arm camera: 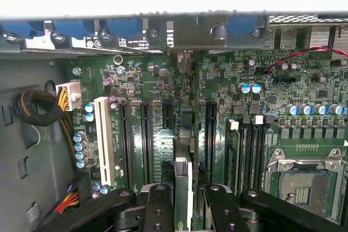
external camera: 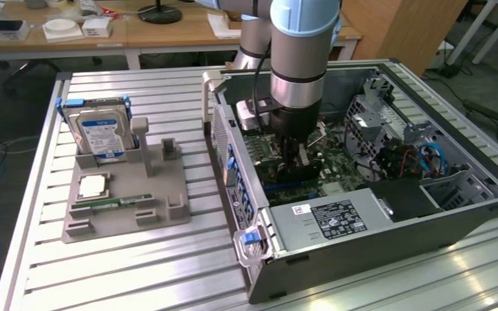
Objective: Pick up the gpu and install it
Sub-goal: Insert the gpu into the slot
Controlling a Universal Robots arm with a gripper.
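The open grey metal computer case [external camera: 379, 214] fills the exterior view's right half. At centre, the black two-finger gripper [external camera: 299, 170] is clamped on the thin dark rectangular gpu card [arm camera: 182, 180], held edge-down over the green motherboard [arm camera: 228, 107]. Good seating likely needs the card square to a long black slot [arm camera: 210, 134].

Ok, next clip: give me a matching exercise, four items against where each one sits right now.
Items:
1. gpu
2. hard drive
3. memory stick
4. power supply

Places:
A. lying flat in the grey holder
B. standing upright in the grey holder
C. gripped edge-on in the claw, over the motherboard
D. mounted inside the computer case

Pairs: 1-C; 2-B; 3-A; 4-D
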